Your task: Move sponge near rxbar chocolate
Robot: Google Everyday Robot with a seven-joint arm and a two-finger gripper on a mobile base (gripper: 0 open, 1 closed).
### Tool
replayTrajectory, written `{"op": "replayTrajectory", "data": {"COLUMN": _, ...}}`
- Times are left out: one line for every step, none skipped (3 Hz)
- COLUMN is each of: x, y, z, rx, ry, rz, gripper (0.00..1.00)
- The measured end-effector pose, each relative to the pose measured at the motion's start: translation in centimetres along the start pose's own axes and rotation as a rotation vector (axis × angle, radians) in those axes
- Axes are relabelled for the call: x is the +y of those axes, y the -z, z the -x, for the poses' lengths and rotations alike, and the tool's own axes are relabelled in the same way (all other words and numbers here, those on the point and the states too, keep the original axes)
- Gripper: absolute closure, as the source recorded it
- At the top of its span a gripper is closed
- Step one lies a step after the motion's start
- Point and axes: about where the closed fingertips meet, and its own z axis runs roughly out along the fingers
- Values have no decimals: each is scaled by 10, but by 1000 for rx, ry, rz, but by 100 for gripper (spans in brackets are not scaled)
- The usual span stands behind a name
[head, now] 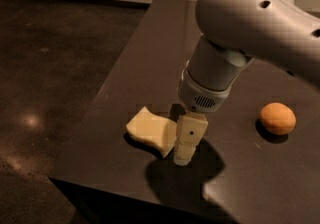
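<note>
Arm (250, 23) reaches in from upper right, bulky pale wrist (210, 80) angled down-left. Pincer (186, 144) hangs vertical below wrist, tip low at the counter (125, 73) near its front edge.

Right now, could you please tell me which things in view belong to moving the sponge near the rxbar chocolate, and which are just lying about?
Belonging to the job: sponge, flat near the front edge of the table; gripper, down beside the sponge's right edge. The rxbar chocolate is not in view.

Just lying about: orange fruit, on the table's right side, apart from both.
</note>
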Motion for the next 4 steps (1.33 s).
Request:
{"op": "replayTrajectory", "data": {"x": 11, "y": -8, "z": 6, "rx": -11, "ry": 29, "rz": 26, "gripper": 0}}
{"op": "replayTrajectory", "data": {"x": 20, "y": -15, "z": 12, "rx": -10, "ry": 49, "rz": 43, "gripper": 14}}
{"op": "replayTrajectory", "data": {"x": 24, "y": -18, "z": 16, "rx": -10, "ry": 52, "rz": 57, "gripper": 38}}
{"op": "replayTrajectory", "data": {"x": 19, "y": -13, "z": 16, "rx": -10, "ry": 31, "rz": 52, "gripper": 61}}
